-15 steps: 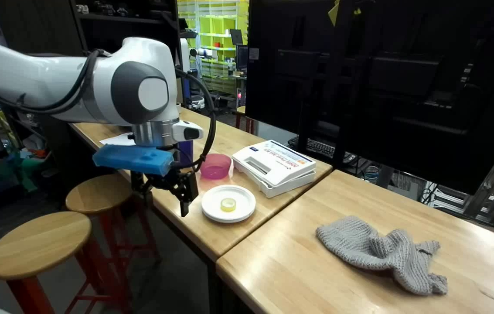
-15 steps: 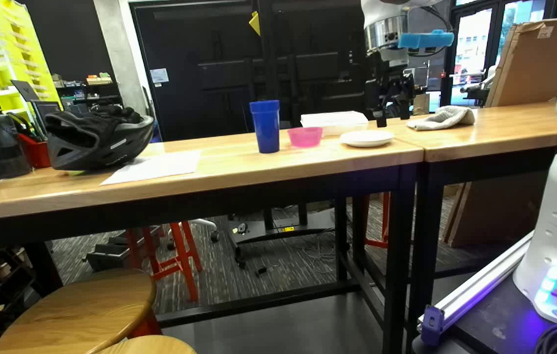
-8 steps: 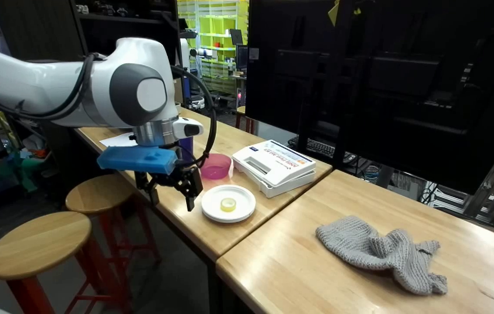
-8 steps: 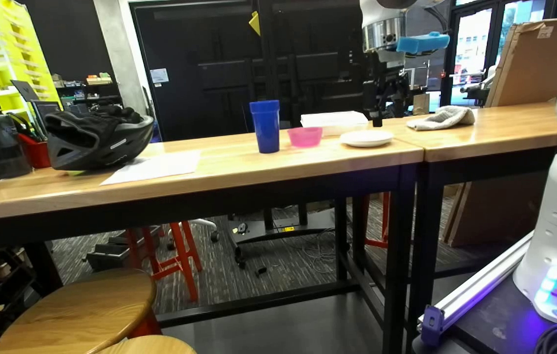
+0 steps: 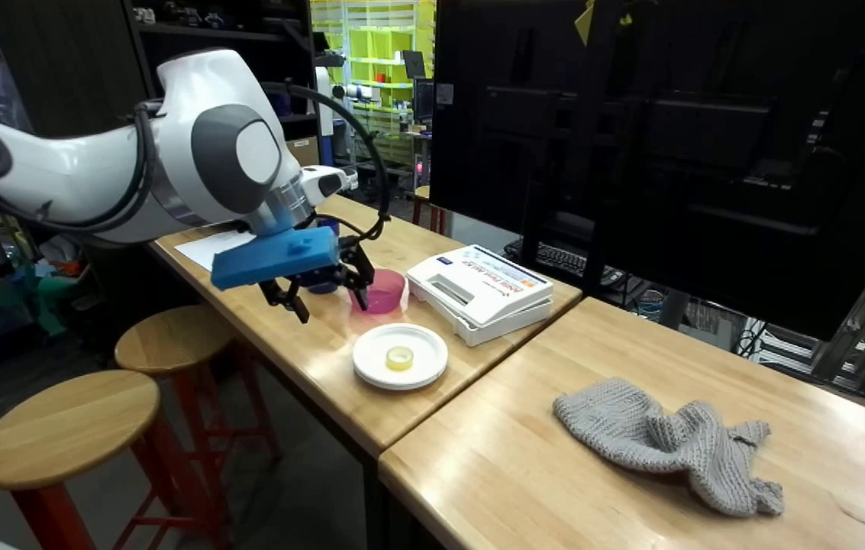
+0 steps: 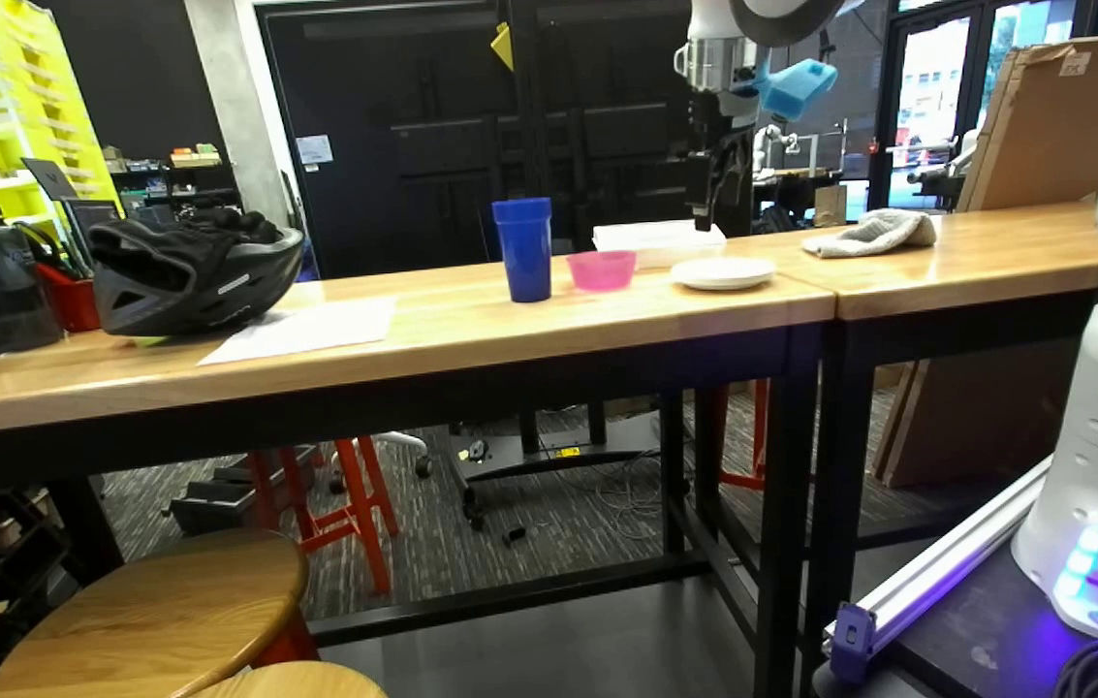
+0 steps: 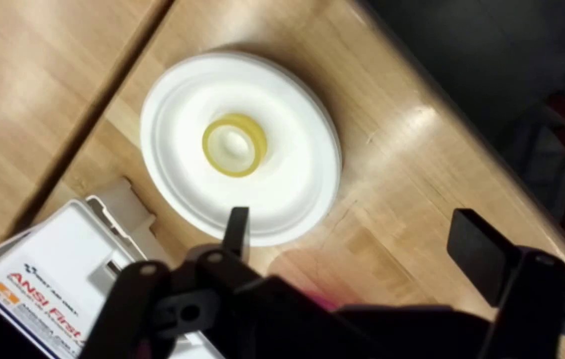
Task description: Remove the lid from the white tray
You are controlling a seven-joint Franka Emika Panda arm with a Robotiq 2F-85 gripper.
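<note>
The lid (image 5: pixel 487 281) is a flat white cover with orange-red lettering and a blue patch. It lies on the white tray (image 5: pixel 507 324), slightly tilted, with a gap at one side. In the wrist view the lid (image 7: pixel 58 269) is at lower left, with the tray's edge (image 7: pixel 130 214) showing beside it. In an exterior view both look like a low white box, the lid (image 6: pixel 660 235) on top. My gripper (image 5: pixel 331 304) is open and empty, above the table in front of the pink bowl, apart from the lid. In the wrist view the gripper (image 7: pixel 349 224) has its jaws wide apart.
A round white plate (image 5: pixel 371 368) holds a yellow ring (image 5: pixel 400 358). The pink bowl (image 5: pixel 388 290) and a blue cup (image 6: pixel 522 250) stand beside the tray. A grey cloth (image 5: pixel 669 443) lies on the adjoining table. A helmet (image 6: pixel 195 271) and paper (image 6: pixel 306 330) are farther along.
My gripper has risen and moved away from the table's near edge toward the pink bowl, and the wrist has tilted and turned. The lid and tray have not moved.
</note>
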